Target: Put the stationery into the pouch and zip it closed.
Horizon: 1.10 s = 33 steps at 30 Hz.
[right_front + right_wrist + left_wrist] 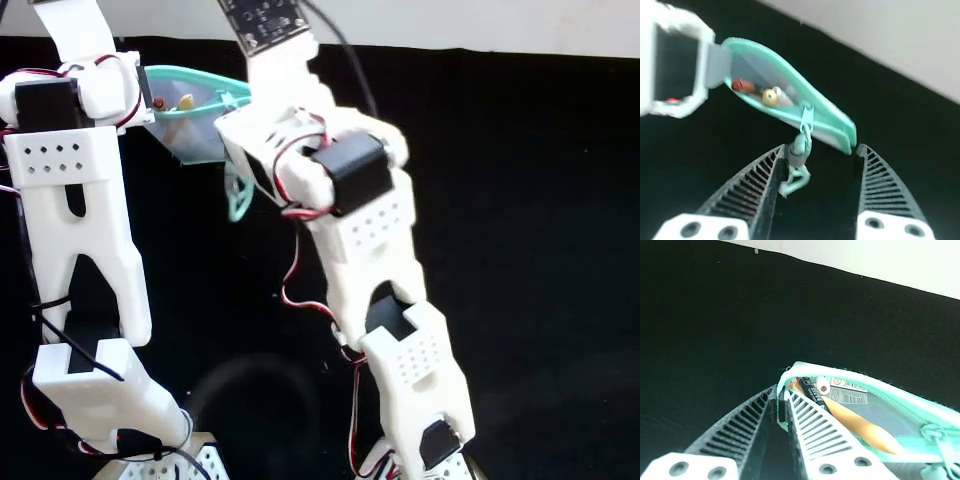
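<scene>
Pouch (790,92) held the pens (850,415) but sat unzipped.
Left claw (782,395) pinched its end; right claw (821,149) gaped wide, zip pull (802,135) between its jaws; zipping remained.

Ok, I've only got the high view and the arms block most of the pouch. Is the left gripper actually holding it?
Observer: Yes. In its wrist view the left gripper is shut on one end of the pouch.
Operator: Is any stationery inside?
Observer: A black pen and an orange pencil lie inside, seen through the open mouth.
Operator: And the right gripper?
Observer: In its own wrist view the right gripper is open, with the zipper pull hanging between its fingers, close to one of them.
</scene>
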{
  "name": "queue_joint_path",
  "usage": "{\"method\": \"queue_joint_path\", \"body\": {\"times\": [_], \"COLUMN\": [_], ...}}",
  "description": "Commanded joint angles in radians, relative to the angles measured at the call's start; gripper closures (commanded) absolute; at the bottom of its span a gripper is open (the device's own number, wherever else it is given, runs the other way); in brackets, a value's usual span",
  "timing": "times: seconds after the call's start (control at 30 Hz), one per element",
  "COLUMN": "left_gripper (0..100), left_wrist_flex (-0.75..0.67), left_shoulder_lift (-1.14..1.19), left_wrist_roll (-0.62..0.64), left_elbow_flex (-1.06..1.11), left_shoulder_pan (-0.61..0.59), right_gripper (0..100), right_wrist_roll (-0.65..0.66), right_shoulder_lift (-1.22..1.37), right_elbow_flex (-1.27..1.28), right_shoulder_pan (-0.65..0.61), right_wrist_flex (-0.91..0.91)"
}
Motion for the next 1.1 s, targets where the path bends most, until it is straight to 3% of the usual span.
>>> {"method": "queue_joint_path", "body": {"times": [0.0,0.17,0.43,0.63,1.07], "left_gripper": [99,99,99,99,99], "left_wrist_flex": [0.006,0.011,0.183,0.210,0.210], "left_shoulder_lift": [0.044,0.041,0.042,0.041,0.041], "left_wrist_roll": [-0.006,-0.005,-0.003,-0.009,-0.029], "left_elbow_flex": [0.007,-0.019,-0.288,-0.415,-0.639], "left_shoulder_pan": [-0.002,-0.002,-0.002,0.001,0.053], "right_gripper": [77.9,77.9,77.9,77.9,77.9], "right_wrist_roll": [-0.014,-0.015,-0.015,-0.017,-0.068], "right_shoulder_lift": [-0.054,-0.054,-0.054,-0.050,-0.056], "right_elbow_flex": [0.030,0.028,0.036,0.047,0.352], "right_shoulder_pan": [-0.002,0.053,0.312,0.430,0.464], "right_wrist_flex": [0.010,0.010,0.012,0.012,0.010]}}
